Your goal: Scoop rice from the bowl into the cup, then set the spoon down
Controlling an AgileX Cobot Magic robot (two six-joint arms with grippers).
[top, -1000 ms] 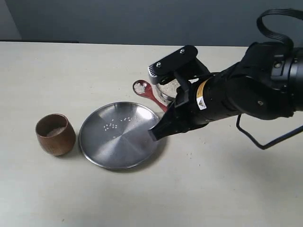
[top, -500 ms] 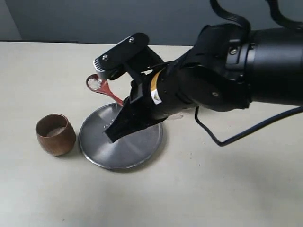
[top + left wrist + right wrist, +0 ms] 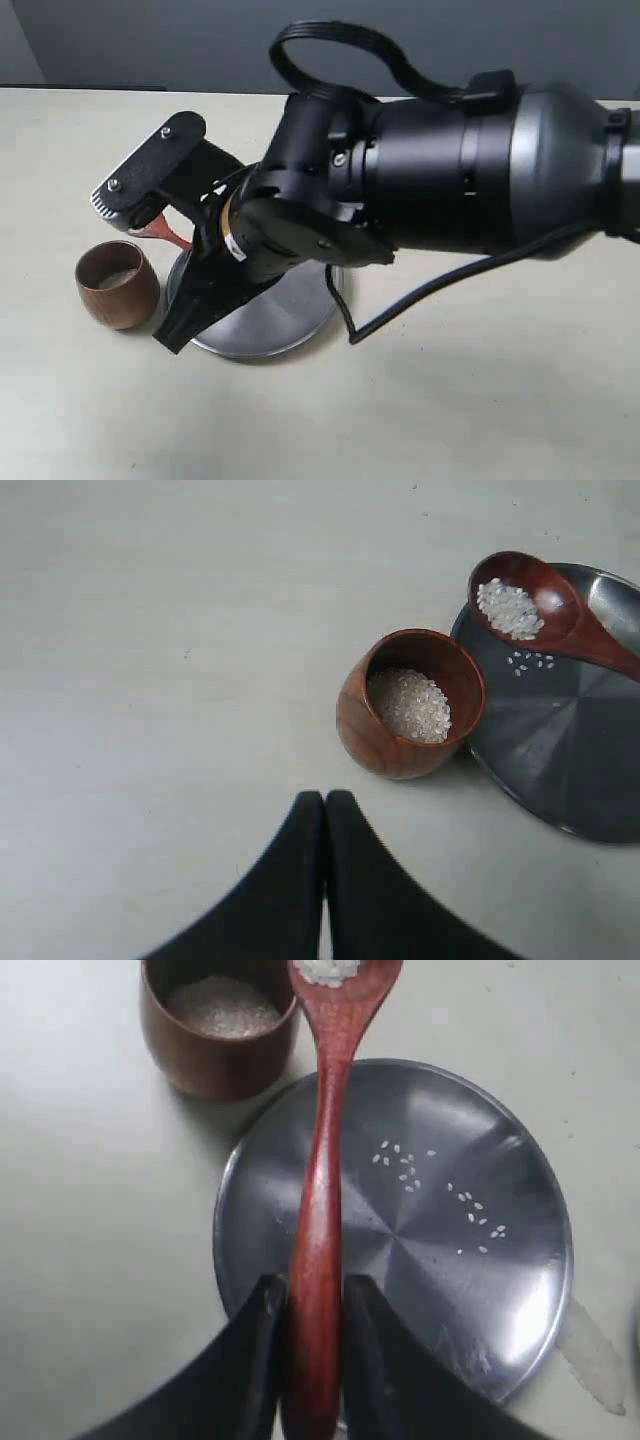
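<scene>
My right gripper is shut on the handle of the reddish-brown wooden spoon. The spoon's head carries a small heap of rice and hovers at the plate's edge, just beside the brown wooden cup. The cup stands upright with rice in its bottom. In the exterior view only a short red piece of the spoon shows beside the arm. The bowl is hidden behind the right arm. My left gripper hangs shut and empty over the bare table near the cup.
A wide flat steel plate lies next to the cup, with loose grains scattered on it. A smear of spilled rice lies on the table past the plate's rim. The bulky right arm covers the middle of the table.
The right arm has swung left from the bowl across the plate, carrying the loaded spoon to just beside the cup. The bowl is now hidden behind the arm.
</scene>
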